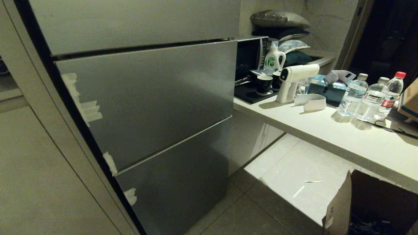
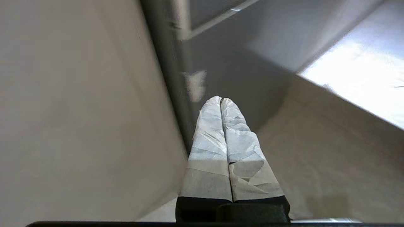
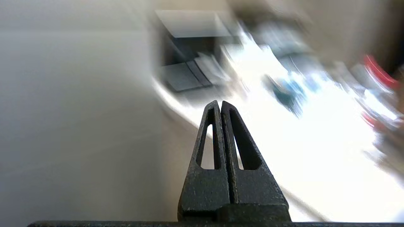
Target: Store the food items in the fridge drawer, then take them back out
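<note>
The fridge drawer and the food items are out of view. Grey metal fridge door panels (image 1: 147, 98) fill the left half of the head view, all pushed in, with white tape scraps (image 1: 86, 109) along their left edge. Neither arm shows in the head view. My left gripper (image 2: 220, 100), its fingers wrapped in white tape, is shut and empty, pointing along the floor at the lower fridge panel (image 2: 240, 63). My right gripper (image 3: 220, 104), with black fingers, is shut and empty, pointing toward the blurred counter (image 3: 315, 151).
A white counter (image 1: 343, 133) runs to the right of the fridge, with a microwave (image 1: 251, 54), cups, a white spray gun (image 1: 294, 81), a tissue box and three water bottles (image 1: 369, 98). An open cardboard box (image 1: 359, 209) stands on the tiled floor (image 1: 287, 173) below.
</note>
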Robot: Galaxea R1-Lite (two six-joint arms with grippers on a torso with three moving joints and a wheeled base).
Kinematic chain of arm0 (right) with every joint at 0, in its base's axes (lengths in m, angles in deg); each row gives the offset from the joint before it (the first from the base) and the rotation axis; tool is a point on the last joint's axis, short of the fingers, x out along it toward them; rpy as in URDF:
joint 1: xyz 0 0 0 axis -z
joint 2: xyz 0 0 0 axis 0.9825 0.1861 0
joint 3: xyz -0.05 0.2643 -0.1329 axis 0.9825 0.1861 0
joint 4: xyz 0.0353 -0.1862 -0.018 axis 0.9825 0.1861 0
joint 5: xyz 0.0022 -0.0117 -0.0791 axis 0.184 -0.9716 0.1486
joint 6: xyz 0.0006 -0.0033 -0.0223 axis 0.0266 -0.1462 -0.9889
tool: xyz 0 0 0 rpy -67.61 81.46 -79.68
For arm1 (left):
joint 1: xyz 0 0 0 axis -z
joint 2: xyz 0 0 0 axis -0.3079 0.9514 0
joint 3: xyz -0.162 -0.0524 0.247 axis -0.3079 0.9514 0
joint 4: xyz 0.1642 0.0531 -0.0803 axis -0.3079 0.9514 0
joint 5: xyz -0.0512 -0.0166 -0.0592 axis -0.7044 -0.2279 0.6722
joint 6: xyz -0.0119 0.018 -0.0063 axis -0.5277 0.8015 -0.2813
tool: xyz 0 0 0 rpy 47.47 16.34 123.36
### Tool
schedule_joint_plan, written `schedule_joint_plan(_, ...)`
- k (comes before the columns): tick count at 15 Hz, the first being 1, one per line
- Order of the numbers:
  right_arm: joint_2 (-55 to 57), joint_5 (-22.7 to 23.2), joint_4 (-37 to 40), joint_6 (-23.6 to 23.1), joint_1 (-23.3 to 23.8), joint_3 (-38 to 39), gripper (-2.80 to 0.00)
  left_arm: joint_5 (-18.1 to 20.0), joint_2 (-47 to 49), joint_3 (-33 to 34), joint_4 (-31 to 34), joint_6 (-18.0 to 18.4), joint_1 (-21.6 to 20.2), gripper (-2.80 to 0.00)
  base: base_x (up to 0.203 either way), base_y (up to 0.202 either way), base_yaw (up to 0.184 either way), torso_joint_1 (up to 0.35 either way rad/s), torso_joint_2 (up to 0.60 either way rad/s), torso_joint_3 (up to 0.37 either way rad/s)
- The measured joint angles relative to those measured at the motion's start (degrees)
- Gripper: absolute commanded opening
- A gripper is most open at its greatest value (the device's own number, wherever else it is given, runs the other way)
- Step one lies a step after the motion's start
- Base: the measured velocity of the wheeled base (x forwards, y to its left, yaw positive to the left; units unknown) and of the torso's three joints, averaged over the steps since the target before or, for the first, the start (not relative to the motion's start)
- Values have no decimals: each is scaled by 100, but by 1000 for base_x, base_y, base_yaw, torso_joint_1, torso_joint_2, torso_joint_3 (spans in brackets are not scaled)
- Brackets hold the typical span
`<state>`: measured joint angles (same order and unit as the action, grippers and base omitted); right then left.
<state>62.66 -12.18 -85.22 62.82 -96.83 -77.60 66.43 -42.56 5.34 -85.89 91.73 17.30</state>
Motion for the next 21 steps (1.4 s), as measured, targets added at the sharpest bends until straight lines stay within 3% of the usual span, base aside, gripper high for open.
schedule_joint_plan(3, -1429, 107, 2075, 9, 873, 1373, -280, 312, -546, 73, 397, 26, 55, -280, 0, 0, 0, 0, 0, 0)
schedule_joint_plan(5, -1826, 733, 2775, 343, 1169, 1993, -280, 341, -929, 51, 499, 0, 84, -280, 0, 0, 0, 0, 0, 0)
schedule_joint_plan(7, -1995, 1194, 2866, 247, 1286, 2186, -280, 146, -1127, 62, 453, -294, 93, -280, 0, 0, 0, 0, 0, 0)
schedule_joint_plan(9, -2060, 1202, 2915, 38, 1349, 2235, -280, 122, -1215, 65, 460, -354, 101, -280, 0, 0, 0, 0, 0, 0)
schedule_joint_plan(13, -2175, 1270, 2854, -166, 1957, 2254, -280, 120, -1274, 62, 468, -351, 99, -280, 0, 0, 0, 0, 0, 0)
schedule_joint_plan(16, -2730, 1431, 2895, -204, 1870, 2254, -280, 120, -1279, 60, 466, -364, 99, -280, 0, 0, 0, 0, 0, 0)
schedule_joint_plan(19, -3365, 1299, 2823, -36, 1793, 2254, -280, 118, -1283, 62, 455, -404, 99, -280, 0, 0, 0, 0, 0, 0)
schedule_joint_plan(21, -3536, 1213, 2781, 371, 1773, 2254, -280, 118, -1283, 65, 452, -456, 99, -280, 0, 0, 0, 0, 0, 0)
